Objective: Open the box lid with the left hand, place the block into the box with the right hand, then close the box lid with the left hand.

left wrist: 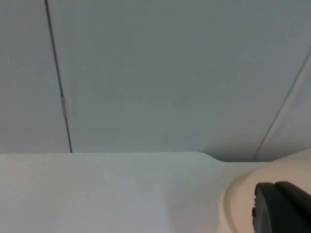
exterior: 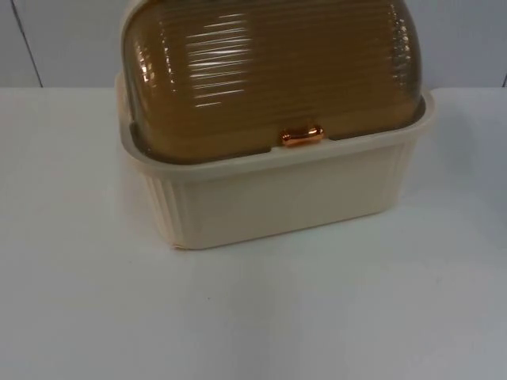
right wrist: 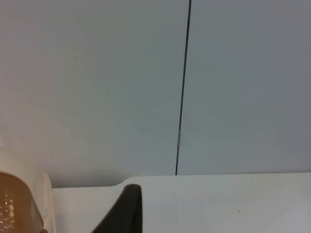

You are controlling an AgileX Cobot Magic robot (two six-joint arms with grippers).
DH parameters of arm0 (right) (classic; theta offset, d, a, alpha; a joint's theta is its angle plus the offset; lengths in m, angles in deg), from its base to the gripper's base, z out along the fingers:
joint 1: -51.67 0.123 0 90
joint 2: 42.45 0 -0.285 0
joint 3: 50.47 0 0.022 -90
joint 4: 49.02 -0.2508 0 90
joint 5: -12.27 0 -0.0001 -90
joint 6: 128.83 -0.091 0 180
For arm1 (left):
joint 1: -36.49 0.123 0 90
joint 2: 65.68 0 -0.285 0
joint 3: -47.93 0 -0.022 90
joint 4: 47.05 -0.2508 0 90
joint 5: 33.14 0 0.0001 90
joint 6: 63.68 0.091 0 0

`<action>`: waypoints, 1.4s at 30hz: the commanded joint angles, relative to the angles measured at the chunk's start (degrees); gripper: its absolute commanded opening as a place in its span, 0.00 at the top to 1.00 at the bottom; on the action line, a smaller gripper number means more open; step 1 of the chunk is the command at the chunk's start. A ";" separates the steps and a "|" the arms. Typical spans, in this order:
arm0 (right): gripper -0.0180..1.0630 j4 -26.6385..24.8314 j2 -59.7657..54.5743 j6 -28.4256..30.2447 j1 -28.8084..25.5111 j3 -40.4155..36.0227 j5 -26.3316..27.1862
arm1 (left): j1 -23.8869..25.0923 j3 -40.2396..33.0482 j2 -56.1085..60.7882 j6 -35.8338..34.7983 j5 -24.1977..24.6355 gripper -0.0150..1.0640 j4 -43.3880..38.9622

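Observation:
A cream ribbed box (exterior: 277,198) stands at the back middle of the table in the top view. Its brown translucent domed lid (exterior: 269,71) is down and shut, with a small orange handle (exterior: 302,135) at the front rim. In the left wrist view my left gripper (left wrist: 284,206) is held high beside the box's cream wall (left wrist: 243,204), facing the partition. In the right wrist view my right gripper (right wrist: 124,211) hovers over the table a short way from the box's cream rim (right wrist: 36,194) and brown lid (right wrist: 12,204).
The white table top (exterior: 253,317) stretches bare in front of the box and to both sides. The grey partition wall (exterior: 63,39) with a dark vertical seam (right wrist: 182,97) closes off the back.

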 commanded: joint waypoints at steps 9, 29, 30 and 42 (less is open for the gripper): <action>0.01 0.31 0.31 -0.25 0.14 -0.02 0.21 | 0.15 -0.45 0.60 -0.23 -2.73 0.99 -1.63; 0.01 0.21 0.31 -0.25 0.14 -0.02 0.21 | 0.15 -0.45 2.38 -2.59 -3.95 0.02 0.36; 0.01 0.21 0.31 -0.25 0.14 -0.02 0.21 | 0.15 -0.45 2.53 -2.59 -3.06 0.02 1.34; 0.01 0.08 0.67 -1.21 0.14 -0.02 0.37 | 0.59 -0.45 4.25 -5.78 -0.03 0.02 -1.89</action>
